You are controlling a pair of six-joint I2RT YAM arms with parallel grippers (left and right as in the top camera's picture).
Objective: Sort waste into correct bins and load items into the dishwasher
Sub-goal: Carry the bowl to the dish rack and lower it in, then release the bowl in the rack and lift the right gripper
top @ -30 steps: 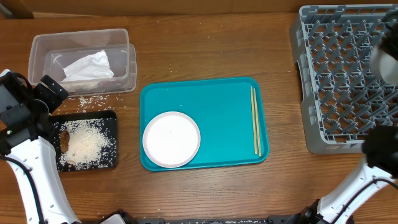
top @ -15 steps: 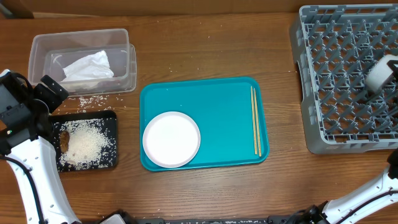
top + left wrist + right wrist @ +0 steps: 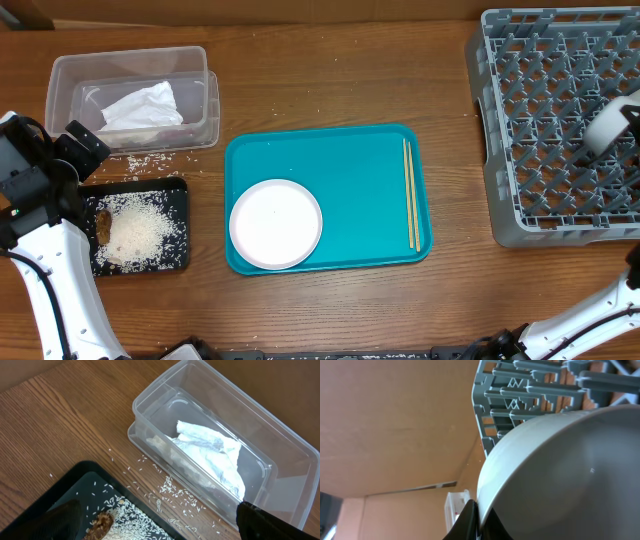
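On my left, my left gripper is hovering with its fingers spread wide and gripping nothing, near where the one clear tub and the one black tray are sitting side by side. One napkin is lying in the tub. One brown lump and a heap of rice are resting in the black tray, with loose grains scattered on the table between the two bins.

In the middle, the teal tray is carrying one white plate and two chopsticks.

On my right, my right gripper is pinching the rim of one bowl, fingers clamped on it, tilting it over the one grey rack.

I am judging this to be the loading step. Next I need to settle the bowl between pegs before letting go.
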